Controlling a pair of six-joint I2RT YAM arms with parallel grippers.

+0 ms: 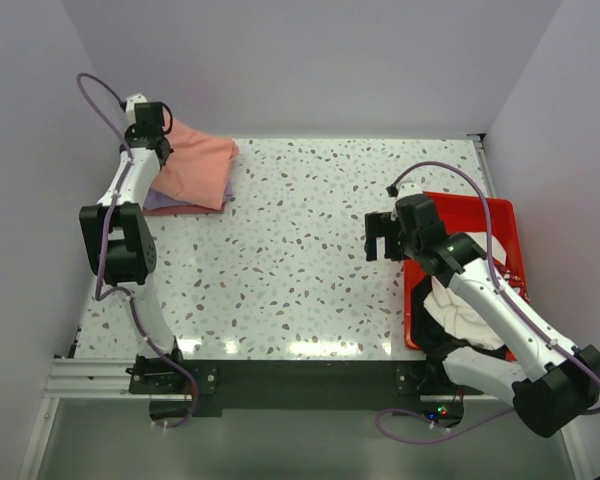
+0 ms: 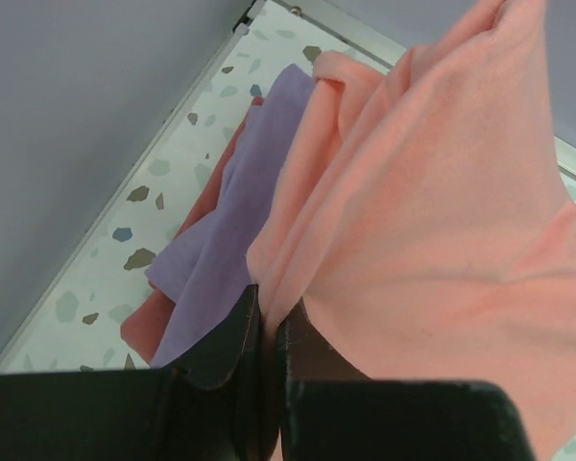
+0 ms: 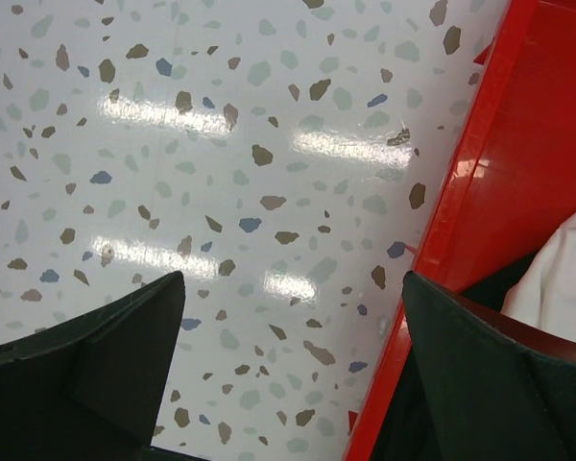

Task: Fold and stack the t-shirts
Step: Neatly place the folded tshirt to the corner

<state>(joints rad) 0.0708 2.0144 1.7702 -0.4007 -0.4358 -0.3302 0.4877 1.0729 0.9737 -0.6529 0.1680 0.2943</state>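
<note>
A salmon-pink t-shirt [image 1: 198,165] lies folded at the table's far left corner, on top of a lavender t-shirt [image 1: 160,200]. My left gripper [image 1: 162,143] is shut on the salmon shirt's edge; the left wrist view shows the fabric [image 2: 432,211] pinched between its fingers [image 2: 232,336], with the lavender shirt [image 2: 230,221] beneath. My right gripper [image 1: 383,238] hangs open over bare table beside the red tray's left rim, holding nothing [image 3: 293,288]. A white t-shirt [image 1: 465,310] and a black one [image 1: 442,345] lie crumpled in the tray.
The red tray [image 1: 500,215] sits at the right side of the terrazzo table [image 1: 300,260]; its left wall [image 3: 480,182] runs just right of my right gripper. White walls close in the left, far and right sides.
</note>
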